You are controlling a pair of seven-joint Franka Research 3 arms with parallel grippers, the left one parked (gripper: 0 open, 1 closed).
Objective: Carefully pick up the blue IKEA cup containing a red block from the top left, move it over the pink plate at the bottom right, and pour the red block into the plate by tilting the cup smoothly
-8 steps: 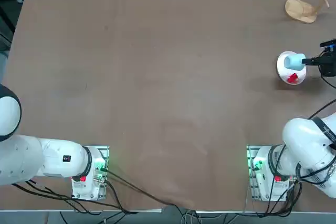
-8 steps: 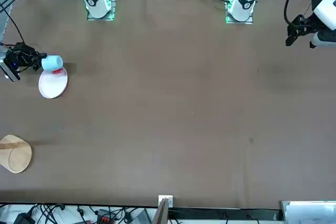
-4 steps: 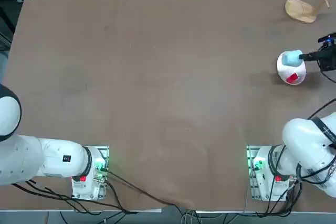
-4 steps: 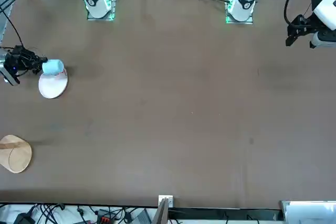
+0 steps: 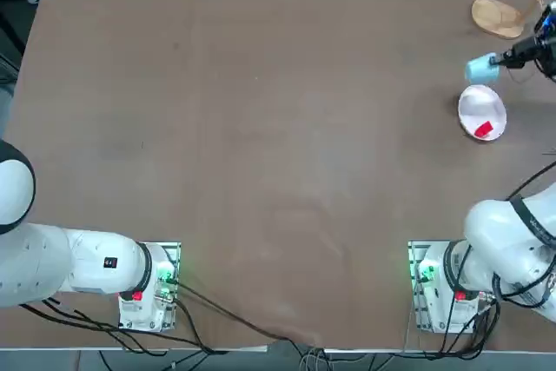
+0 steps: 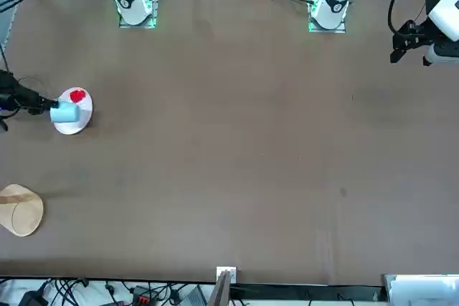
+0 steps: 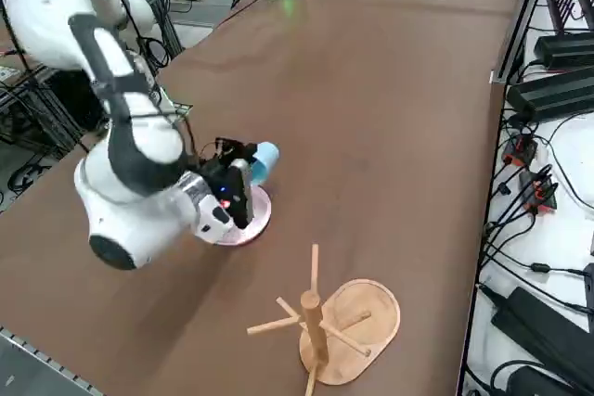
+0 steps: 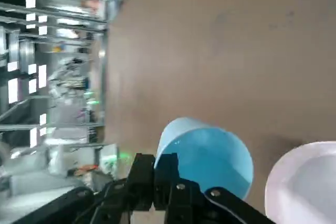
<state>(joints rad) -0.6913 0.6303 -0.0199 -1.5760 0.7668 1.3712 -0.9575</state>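
While my right gripper (image 5: 497,61) pinched the blue cup (image 5: 480,69), the pink plate (image 5: 470,110), red block (image 5: 483,129) inside, lay towards the table's (image 5: 261,171) base-side edge from me.

One camera looks straight down from overhead, another faces the robot across the table, and a raised one looks diagonally from its right. The wrist view sits nearest, sharing the plate (image 5: 482,113) with the overhead view.

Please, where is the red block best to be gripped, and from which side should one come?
The red block is best taken from above, probably by its two long sides: it lies in the shallow pink plate, whose low rim leaves the top open. The right gripper holds the blue cup.
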